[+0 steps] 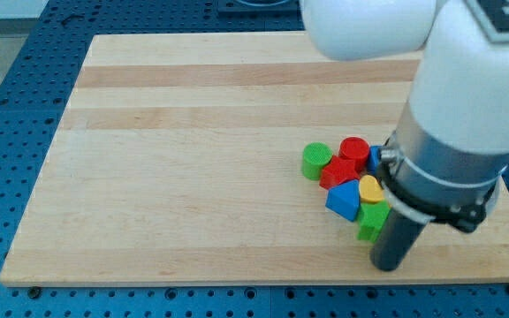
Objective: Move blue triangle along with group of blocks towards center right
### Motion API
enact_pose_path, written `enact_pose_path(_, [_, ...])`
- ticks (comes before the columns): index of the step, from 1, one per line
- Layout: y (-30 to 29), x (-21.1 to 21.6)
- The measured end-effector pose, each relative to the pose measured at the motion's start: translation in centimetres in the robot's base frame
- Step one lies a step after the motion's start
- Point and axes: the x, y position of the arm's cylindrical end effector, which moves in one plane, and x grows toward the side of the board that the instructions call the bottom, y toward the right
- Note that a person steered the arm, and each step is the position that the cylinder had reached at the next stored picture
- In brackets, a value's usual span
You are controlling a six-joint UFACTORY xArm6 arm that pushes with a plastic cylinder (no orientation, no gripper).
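Observation:
The blue triangle [344, 201] lies in a tight cluster on the wooden board [193, 177], right of centre and towards the view's bottom. Around it are a green cylinder [316, 161], a red cylinder [353, 148], a red block [338, 172], a yellow heart-like block [371, 188] and a green block [374, 219]. A second blue block [374, 158] shows only as a sliver behind the arm. My tip [386, 267] is on the board just below and right of the green block, close to it; I cannot tell if they touch.
The large white and grey arm body [467, 115] fills the view's upper right and hides the board's right side. The board's bottom edge [263, 283] runs just below my tip. A blue perforated table [7, 106] surrounds the board.

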Motion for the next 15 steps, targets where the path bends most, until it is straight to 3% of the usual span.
enact_pose_path(2, [1.4, 1.6])
enact_pose_path(4, [-3.9, 1.9])
enact_pose_path(6, [-3.8, -2.0])
enact_pose_path(9, [-7.9, -1.6])
enact_pose_path(10, [-7.6, -3.2])
enact_pose_path(12, [-0.8, -8.1])
enact_pose_path(14, [-2.8, -8.3])
enact_pose_path(15, [0.8, -9.9])
